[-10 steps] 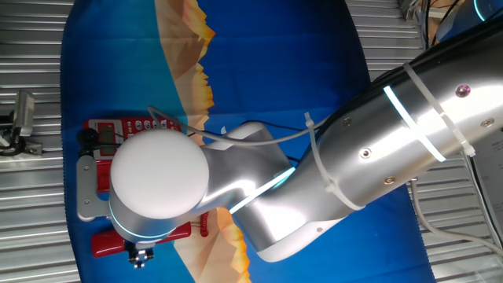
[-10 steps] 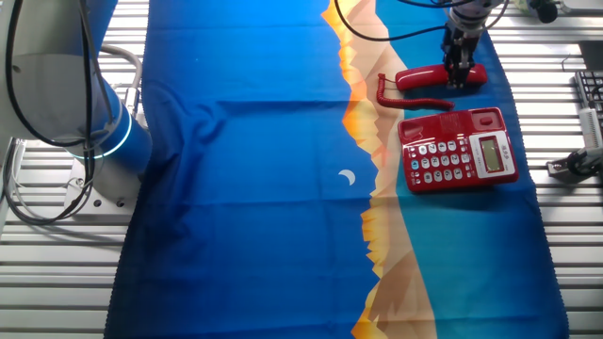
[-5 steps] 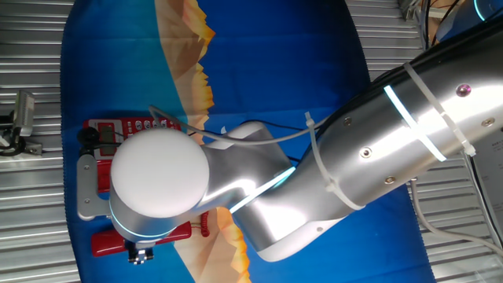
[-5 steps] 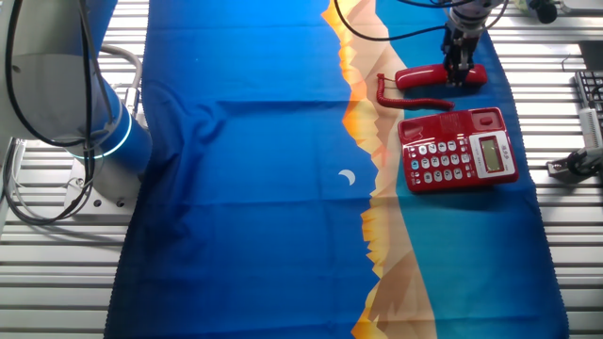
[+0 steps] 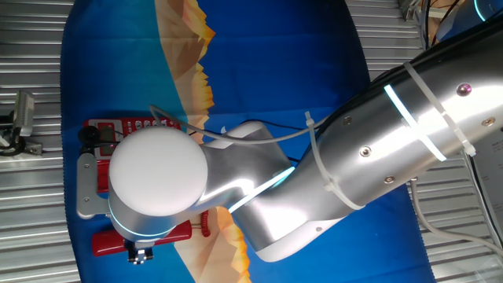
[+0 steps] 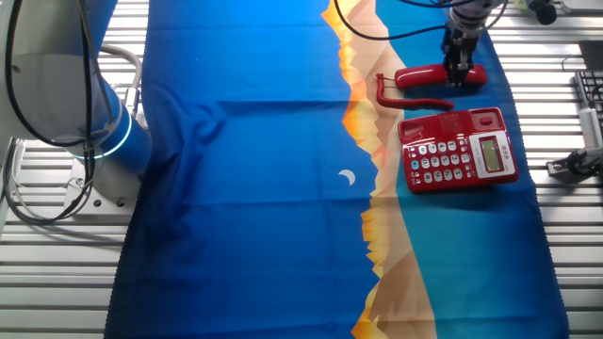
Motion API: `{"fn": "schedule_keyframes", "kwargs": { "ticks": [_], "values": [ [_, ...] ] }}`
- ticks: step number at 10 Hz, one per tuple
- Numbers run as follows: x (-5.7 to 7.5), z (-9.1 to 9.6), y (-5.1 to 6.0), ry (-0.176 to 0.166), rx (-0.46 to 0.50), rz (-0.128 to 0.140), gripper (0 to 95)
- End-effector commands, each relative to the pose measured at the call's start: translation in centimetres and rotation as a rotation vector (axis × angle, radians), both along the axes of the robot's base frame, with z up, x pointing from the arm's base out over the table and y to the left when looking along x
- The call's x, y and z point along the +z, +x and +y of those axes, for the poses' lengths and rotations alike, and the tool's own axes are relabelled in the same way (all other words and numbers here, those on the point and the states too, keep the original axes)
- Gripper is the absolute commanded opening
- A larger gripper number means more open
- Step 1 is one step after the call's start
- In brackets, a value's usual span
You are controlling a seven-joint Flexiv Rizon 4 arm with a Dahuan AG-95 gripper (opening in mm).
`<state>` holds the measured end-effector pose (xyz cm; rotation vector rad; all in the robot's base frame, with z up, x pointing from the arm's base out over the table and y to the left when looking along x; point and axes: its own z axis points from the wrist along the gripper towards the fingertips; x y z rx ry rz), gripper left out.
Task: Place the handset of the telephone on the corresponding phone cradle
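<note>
The red handset (image 6: pixel 424 76) lies on the blue cloth beyond the telephone (image 6: pixel 459 149), with its coiled cord (image 6: pixel 407 102) between them. My gripper (image 6: pixel 458 73) comes straight down on the handset's right half, fingers closed against it. The phone cradle (image 6: pixel 450 121) is the plain strip along the base's far edge, and it is bare. In the one fixed view the arm hides most of the telephone (image 5: pixel 118 126). There the handset (image 5: pixel 106 243) shows at the bottom left with the gripper (image 5: pixel 140 253) on it.
A blue cloth with an orange mountain print (image 6: pixel 283 188) covers the slatted metal table (image 6: pixel 57 273). The arm's base (image 6: pixel 66 85) stands at the left. Metal fixtures (image 6: pixel 577 162) sit at the right table edge, close to the telephone.
</note>
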<state>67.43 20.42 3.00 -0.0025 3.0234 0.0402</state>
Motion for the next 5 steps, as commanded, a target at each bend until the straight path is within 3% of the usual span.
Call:
{"fn": "schedule_keyframes", "kwargs": {
  "ticks": [1, 5],
  "values": [
    [0.0, 0.0, 0.0, -0.001, 0.002, 0.001, 0.0],
    [0.61, 0.06, -0.05, -0.001, -0.002, 0.002, 0.0]
  ]
}}
